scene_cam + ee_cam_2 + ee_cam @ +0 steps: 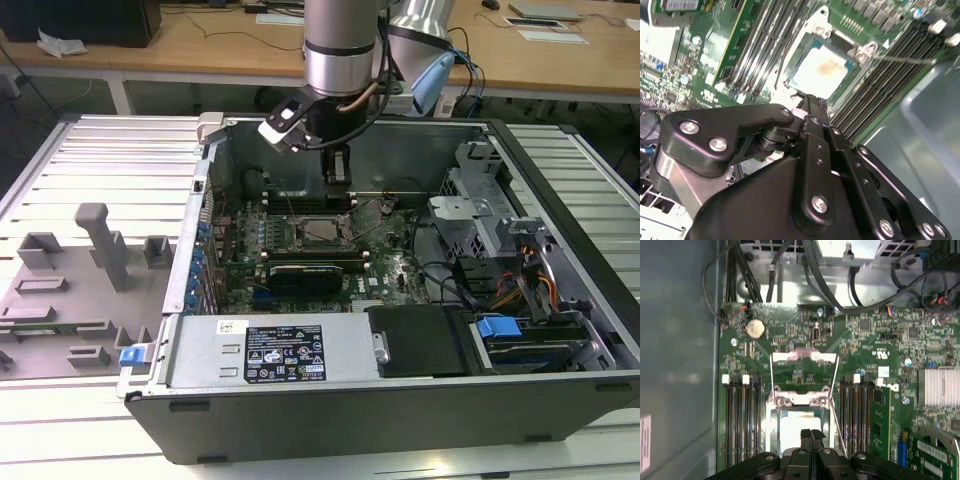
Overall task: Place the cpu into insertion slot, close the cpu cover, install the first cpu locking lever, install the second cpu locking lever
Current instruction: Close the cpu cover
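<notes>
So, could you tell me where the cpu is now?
In both wrist views the cpu lies in the slot between memory banks, under the hand.

An open computer case point(400, 420) lies on the surface point(100, 160). Inside it, the cpu point(825, 70) sits in the insertion slot point(322, 232), with memory slots point(742, 420) on either side. The claw point(338, 182) hangs just above the slot. A fixture tray point(70, 290) lies beside the case, on the exterior view's left.

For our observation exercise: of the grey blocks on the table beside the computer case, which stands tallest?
The grey post with the wide cap, toward the exterior view's left; the other blocks around it are low.
</notes>
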Available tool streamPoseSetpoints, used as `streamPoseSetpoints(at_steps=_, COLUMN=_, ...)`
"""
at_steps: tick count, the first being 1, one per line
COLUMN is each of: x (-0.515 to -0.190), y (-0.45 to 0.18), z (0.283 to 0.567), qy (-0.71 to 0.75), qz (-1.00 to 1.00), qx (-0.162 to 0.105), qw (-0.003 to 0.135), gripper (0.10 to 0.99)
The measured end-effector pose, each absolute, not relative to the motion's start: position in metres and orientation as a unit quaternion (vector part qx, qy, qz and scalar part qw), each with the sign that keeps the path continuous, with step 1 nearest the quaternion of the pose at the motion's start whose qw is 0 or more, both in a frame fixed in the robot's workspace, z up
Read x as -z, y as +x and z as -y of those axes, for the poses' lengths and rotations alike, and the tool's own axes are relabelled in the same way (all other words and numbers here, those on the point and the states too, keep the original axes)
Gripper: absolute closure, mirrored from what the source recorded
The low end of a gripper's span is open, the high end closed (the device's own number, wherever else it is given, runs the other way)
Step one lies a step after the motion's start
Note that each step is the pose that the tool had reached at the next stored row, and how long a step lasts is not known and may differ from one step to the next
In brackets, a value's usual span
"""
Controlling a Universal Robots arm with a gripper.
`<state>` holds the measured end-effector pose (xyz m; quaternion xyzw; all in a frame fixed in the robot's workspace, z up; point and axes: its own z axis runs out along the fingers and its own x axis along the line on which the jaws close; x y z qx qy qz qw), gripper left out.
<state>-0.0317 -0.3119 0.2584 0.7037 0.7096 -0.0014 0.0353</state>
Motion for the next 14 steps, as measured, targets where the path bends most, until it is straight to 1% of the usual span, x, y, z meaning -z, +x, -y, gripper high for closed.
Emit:
streamPoseSetpoints(at_steps=6, x=-0.258, y=-0.012, z=0.312, qy=0.704, qz=-0.71, qx=0.001, qw=0.035, gripper=0.98)
streamPoseSetpoints(at_steps=14, x=-0.265, y=-0.004, z=0.312, qy=0.704, qz=-0.71, qx=0.001, qw=0.035, gripper=0.98)
